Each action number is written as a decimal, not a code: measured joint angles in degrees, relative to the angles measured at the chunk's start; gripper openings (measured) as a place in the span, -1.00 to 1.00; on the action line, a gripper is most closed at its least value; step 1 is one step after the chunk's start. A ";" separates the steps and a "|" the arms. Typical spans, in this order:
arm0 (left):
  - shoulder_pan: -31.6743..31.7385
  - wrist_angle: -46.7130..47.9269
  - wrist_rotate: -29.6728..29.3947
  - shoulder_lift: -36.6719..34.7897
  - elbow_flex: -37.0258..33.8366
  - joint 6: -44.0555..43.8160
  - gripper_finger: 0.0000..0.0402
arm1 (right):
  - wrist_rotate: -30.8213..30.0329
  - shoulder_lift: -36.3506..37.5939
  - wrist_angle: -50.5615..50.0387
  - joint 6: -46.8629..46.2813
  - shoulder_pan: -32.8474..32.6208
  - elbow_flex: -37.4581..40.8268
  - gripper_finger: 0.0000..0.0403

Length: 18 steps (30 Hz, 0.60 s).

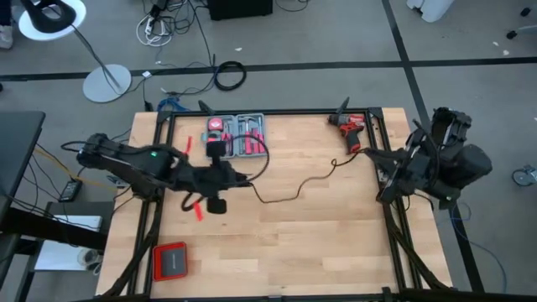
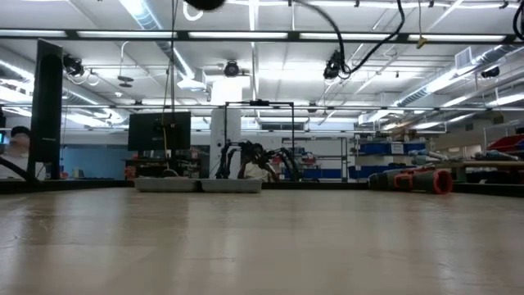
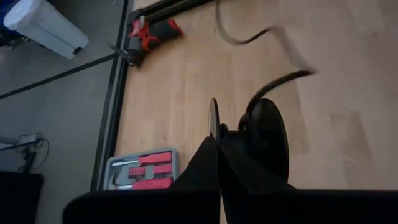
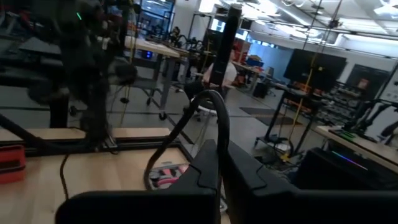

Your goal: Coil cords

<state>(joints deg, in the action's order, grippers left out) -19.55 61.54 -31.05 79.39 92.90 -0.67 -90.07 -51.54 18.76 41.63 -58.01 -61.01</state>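
The thin black cable [image 1: 294,195] runs across the middle of the table between my two grippers. My left gripper [image 1: 215,180] is shut at the cable's left end, where a round black plug piece [image 3: 270,137] sits beside the fingers. My right gripper [image 1: 376,159] is at the table's right edge, shut on the cable's other end [image 4: 214,109]. The low view shows the cable [image 2: 344,37] only along its top edge, up off the table. My left gripper has its shut fingers [image 3: 214,155] against the round black plug piece [image 3: 261,127] at the cable's left end. The fingers hide the place of contact. The cable [image 3: 292,76] leads away from the piece over the table. My right gripper pinches the cable near its right end [image 4: 224,146] between its two fingers, coming level from the table's right side. The cable arcs up from the fingers and drops slack toward the table [image 4: 152,177].
A grey tool case [image 1: 239,134] with red tools lies at the far edge, just beyond my left gripper. A red drill [image 1: 351,130] lies at the far right. A red and dark box [image 1: 170,260] sits at the near left. Bare wood lies in the near middle.
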 joint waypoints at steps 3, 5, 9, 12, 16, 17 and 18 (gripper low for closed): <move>-0.45 5.64 -1.17 -0.05 5.14 -1.85 -1.00 | 0.01 0.04 0.02 1.45 0.49 0.00 -0.98; -0.46 8.28 -1.88 -0.03 7.82 -2.71 -1.00 | 0.03 -0.25 -0.07 1.61 0.76 0.00 -0.98; -0.46 8.58 -2.67 -0.01 10.74 -2.72 -1.00 | 0.03 -1.36 -0.04 1.60 0.91 0.00 -0.98; -0.46 7.42 -4.36 0.03 11.99 -2.07 -1.00 | 0.07 -2.87 -0.07 1.55 0.91 0.00 -0.98; -0.44 0.11 -9.01 0.05 12.07 2.43 -1.00 | 0.09 -5.07 -0.08 -0.53 0.91 0.00 -0.98; -0.44 -2.05 -10.64 0.07 12.07 4.08 -1.00 | 0.09 -5.70 -0.06 -0.87 1.04 0.00 -0.98; -0.44 -4.06 -12.42 0.06 12.07 6.02 -1.00 | 0.09 -6.39 -0.04 -1.30 1.22 0.00 -0.98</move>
<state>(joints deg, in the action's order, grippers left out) -19.99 57.48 -43.46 79.44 104.97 5.36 -89.98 -57.93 18.72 40.33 -56.79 -61.01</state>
